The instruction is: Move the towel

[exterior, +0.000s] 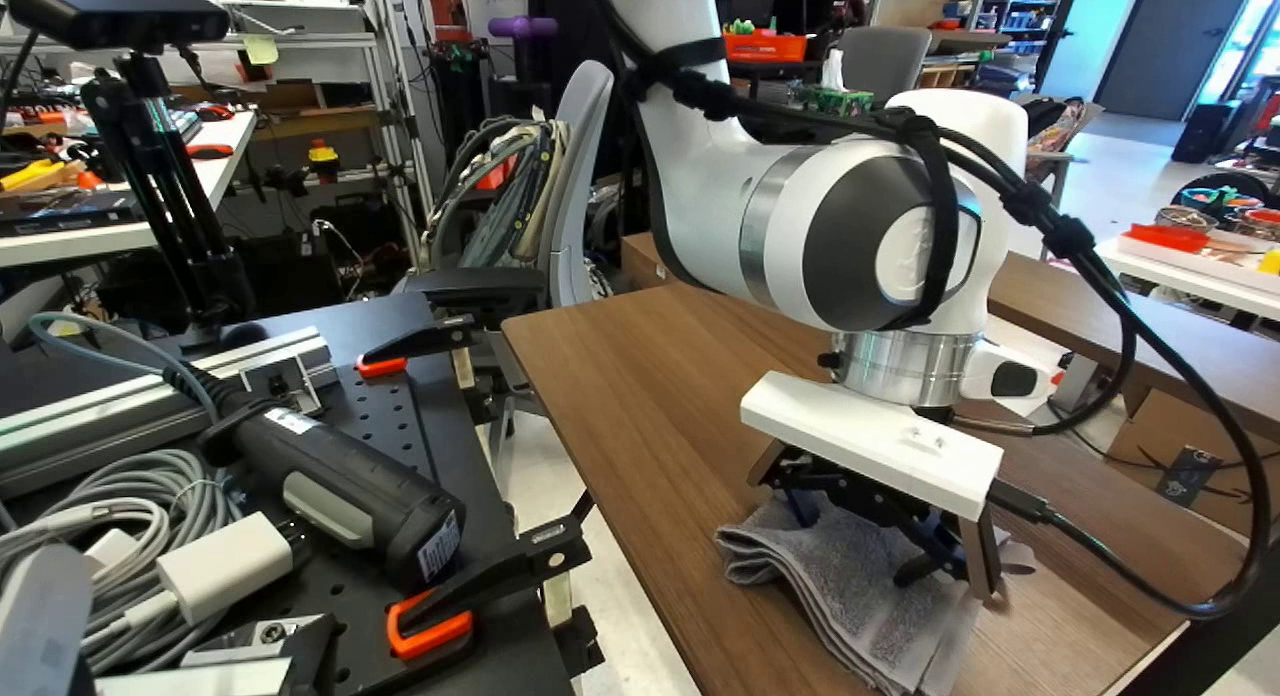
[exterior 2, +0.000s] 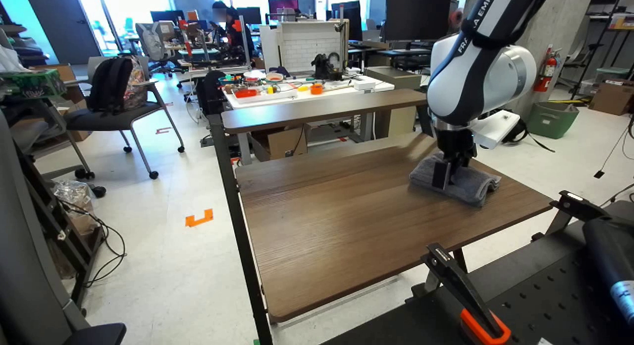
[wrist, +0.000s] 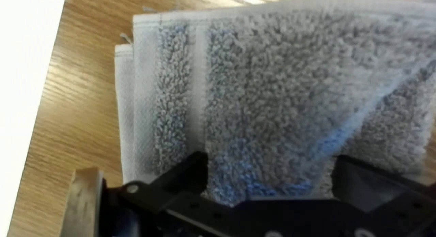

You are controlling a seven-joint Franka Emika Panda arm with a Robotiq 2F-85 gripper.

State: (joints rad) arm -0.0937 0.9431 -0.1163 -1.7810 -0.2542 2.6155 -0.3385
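Touching towel (wrist: 265,90) — end effector (wrist: 270,161) spread wide

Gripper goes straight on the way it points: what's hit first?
Likely the grey towel, directly below the open gripper; they may already touch, depth unclear. Beneath that, the brown tabletop.

Room bright overall. In an exterior view, windows (exterior 2: 138,5) far beyond the table (exterior 2: 317,226) overexposed, detail lost; soft light and shadow bands toward the table's far edge. Wrist view: glare streaks on the table's surface; white strip (wrist: 27,60) beside the table without texture, apparently clipped by overexposure. Towel (wrist: 272,77) on the table slightly soft, bluish patches; gripper (wrist: 270,163) over the table near-black, blurred.
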